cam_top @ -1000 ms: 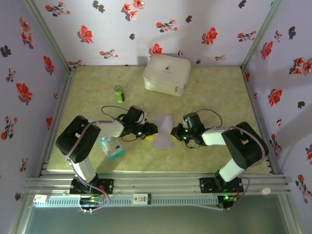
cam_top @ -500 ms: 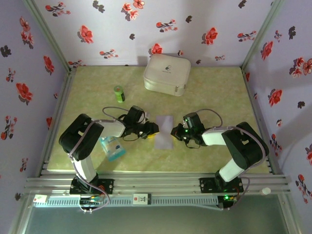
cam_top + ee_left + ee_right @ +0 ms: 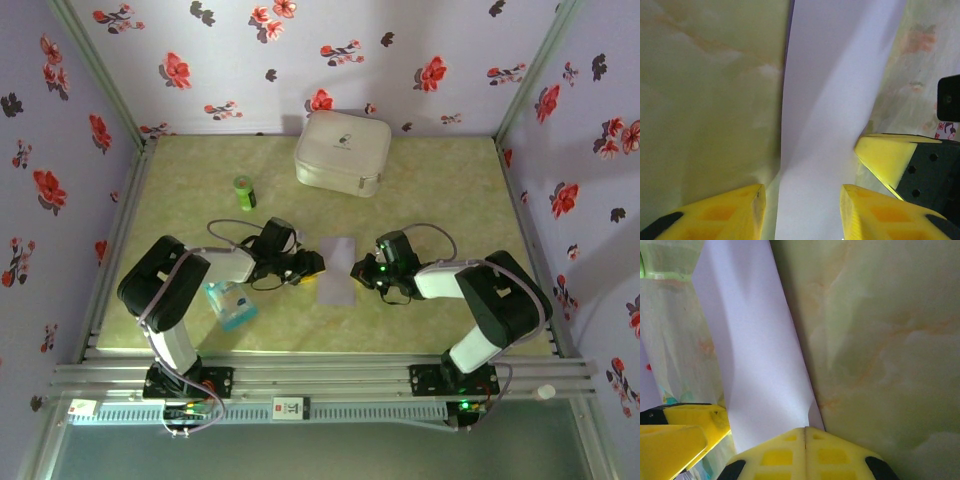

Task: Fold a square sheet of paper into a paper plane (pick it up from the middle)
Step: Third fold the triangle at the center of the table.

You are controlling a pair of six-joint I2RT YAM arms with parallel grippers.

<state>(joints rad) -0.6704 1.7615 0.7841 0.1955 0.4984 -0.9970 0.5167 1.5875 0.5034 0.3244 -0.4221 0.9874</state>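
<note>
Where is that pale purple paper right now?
In the top view the square sheet of paper lies mid-table between the left gripper and right gripper.

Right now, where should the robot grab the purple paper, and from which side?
Probably the long left edge of the lavender paper sheet, at its middle, coming in low from the left. The sheet is thin and lies on the table, so only an edge offers something to pinch, and the left gripper has its open fingers either side of it there.
</note>
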